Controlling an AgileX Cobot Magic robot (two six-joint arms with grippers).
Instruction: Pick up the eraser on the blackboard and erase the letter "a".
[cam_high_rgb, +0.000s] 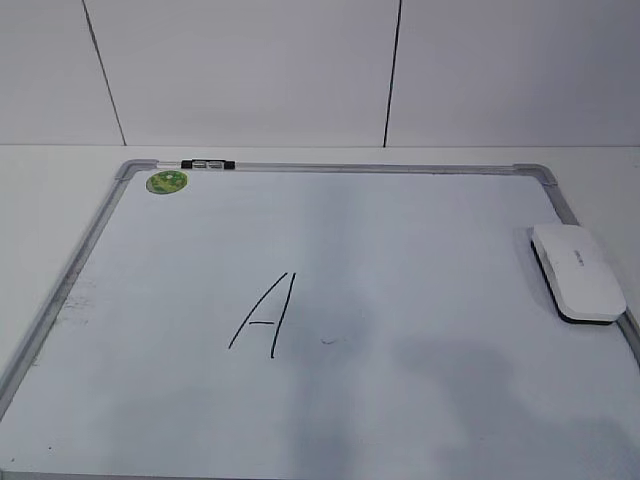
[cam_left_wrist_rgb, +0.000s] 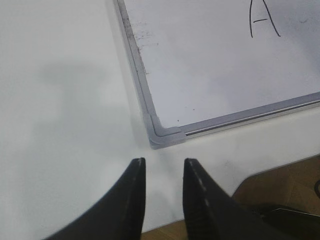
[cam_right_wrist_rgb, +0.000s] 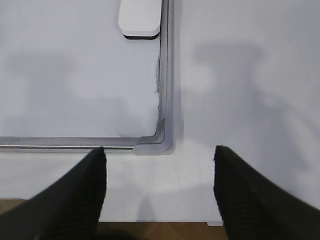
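Right wrist view: right gripper with jaws wide apart and empty, hovering off the whiteboard corner, eraser well ahead of the left jaw against the frame. Left gripper narrowly parted, empty, short of the opposite corner. Apparently pre-grasp: capital "A" still clearly legible; any next move requiring reach forward and closure across the eraser.

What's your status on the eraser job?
Both grippers empty, off the board's near corners. Eraser at right edge. Letter "A" still whole. Nothing in the way.
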